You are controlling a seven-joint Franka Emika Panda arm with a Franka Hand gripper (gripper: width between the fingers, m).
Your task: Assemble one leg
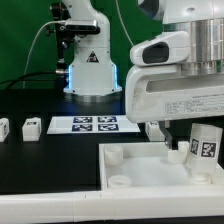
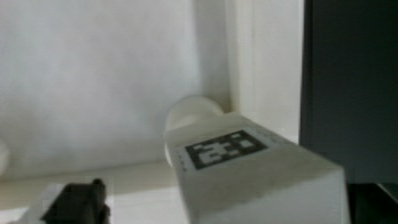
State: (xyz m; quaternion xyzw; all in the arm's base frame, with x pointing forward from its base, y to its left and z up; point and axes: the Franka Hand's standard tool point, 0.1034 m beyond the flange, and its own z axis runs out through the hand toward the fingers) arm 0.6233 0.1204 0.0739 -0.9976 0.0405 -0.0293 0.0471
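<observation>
A leg [image 1: 205, 143], a small white block with a black-and-white tag, stands at the near right corner of the white tray [image 1: 130, 165] on the exterior view's right. My gripper [image 1: 190, 138] hangs right over it. In the wrist view the leg [image 2: 240, 160] lies between my fingers, its far end at the tray's corner [image 2: 210, 100]. One dark finger [image 2: 75, 203] stands apart from the leg with a gap of tray floor between them. The other finger is hard to make out at the frame's edge. The gripper looks open around the leg.
Two more legs [image 1: 32, 126] [image 1: 3, 128] lie on the black table at the exterior view's left. The marker board [image 1: 85, 124] lies behind the tray. The robot's base [image 1: 95, 70] stands at the back. A round socket [image 1: 118, 183] shows in the tray's near left corner.
</observation>
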